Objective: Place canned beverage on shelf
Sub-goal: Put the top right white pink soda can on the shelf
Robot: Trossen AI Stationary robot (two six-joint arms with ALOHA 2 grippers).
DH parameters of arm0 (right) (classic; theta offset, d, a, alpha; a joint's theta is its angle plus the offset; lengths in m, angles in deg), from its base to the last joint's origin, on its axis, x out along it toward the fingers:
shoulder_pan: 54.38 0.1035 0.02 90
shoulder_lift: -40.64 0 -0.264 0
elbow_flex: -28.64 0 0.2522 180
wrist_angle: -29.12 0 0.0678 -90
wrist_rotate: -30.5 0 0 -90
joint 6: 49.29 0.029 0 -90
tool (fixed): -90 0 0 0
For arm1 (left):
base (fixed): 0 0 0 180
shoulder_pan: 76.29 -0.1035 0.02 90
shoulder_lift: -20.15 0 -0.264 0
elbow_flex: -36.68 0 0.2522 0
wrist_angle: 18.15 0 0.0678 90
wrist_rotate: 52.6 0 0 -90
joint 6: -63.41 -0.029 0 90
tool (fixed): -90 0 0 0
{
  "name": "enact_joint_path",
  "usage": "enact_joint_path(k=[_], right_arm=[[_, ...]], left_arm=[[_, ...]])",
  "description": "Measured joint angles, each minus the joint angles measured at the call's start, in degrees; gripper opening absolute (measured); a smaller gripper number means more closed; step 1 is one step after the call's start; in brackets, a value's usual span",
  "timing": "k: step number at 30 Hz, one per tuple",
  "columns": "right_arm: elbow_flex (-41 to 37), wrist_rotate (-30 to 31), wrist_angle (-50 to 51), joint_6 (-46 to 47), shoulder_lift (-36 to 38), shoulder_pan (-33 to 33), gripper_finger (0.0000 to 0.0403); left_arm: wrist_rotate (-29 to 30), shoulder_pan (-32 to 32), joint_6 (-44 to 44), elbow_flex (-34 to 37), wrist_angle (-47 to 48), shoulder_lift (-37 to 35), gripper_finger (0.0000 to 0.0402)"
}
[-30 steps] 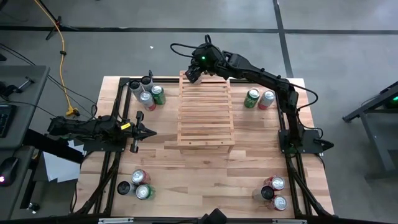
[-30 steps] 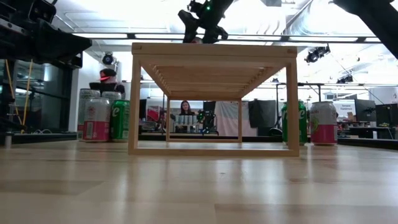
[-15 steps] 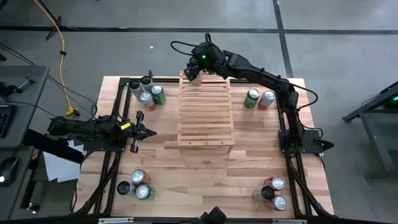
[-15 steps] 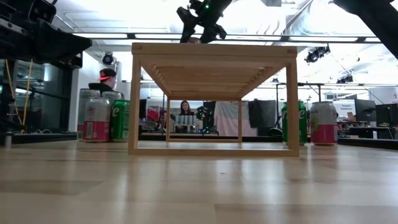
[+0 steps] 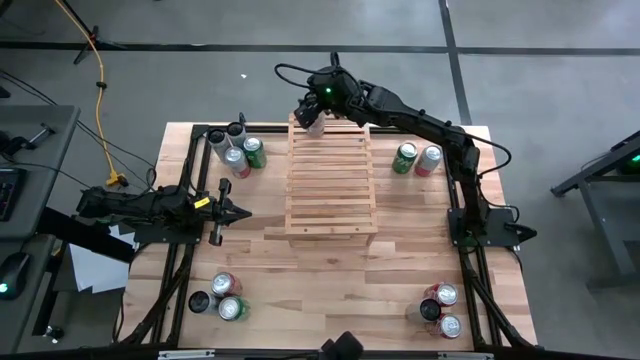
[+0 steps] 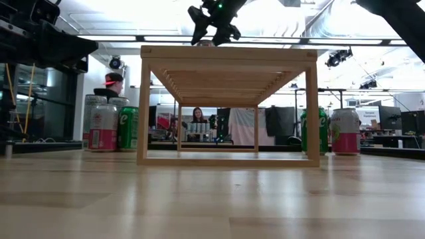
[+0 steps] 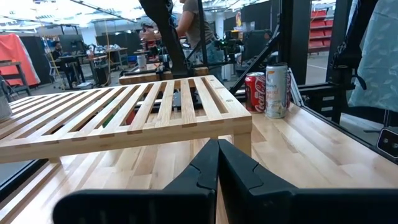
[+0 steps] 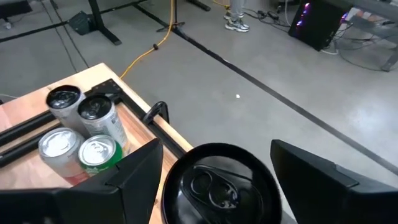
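A black-topped can [image 8: 217, 186], round with a dark pull-tab lid, is seen directly between the two dark fingers [image 8: 134, 177] of the right gripper [image 5: 314, 112], which stand wide on either side of it with a gap showing at each flank; whether the can is gripped cannot be told. The can sits at the far left corner of the shelf [image 5: 331, 180], a rectangular flat-topped rack of pale, smooth wooden slats that stretches from under this gripper toward the table's middle. Beside the gripper, off the shelf's left edge, a cluster of cylindrical metal cans [image 5: 235, 148] stands on the light, grained wooden table [image 5: 330, 285], silver, dark and green tops among them. Two more cans [image 5: 417, 158], green and red-pink, stand on the gripper's other side, past the shelf's right edge. The left gripper [image 5: 222, 211] is held well above the table, well apart from the shelf's left side, its black fingers pressed together.
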Motion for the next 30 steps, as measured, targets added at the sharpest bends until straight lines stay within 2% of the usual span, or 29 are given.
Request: enact_joint_path(k=[7,13,19,24,30], right_arm=[[0.0,2.9,-1.4,-2.6,0.0,0.0,0.0331],[1.8,2.6,-3.1,-3.4,0.1,0.0,0.0380],[6.8,2.3,0.7,-4.5,0.1,0.3,0.0385],[5.9,2.4,6.4,-8.6,3.5,2.1,0.0385],[5.9,10.1,19.5,-7.9,6.6,5.2,0.0385]], left_arm=[[0.0,0.0,0.0,0.0,0.0,0.0,0.0000],[0.0,0.0,0.0,0.0,0.0,0.0,0.0000],[0.0,0.0,0.0,0.0,0.0,0.0,0.0000],[0.0,0.0,0.0,0.0,0.0,0.0,0.0000],[0.0,0.0,0.0,0.0,0.0,0.0,0.0000]])
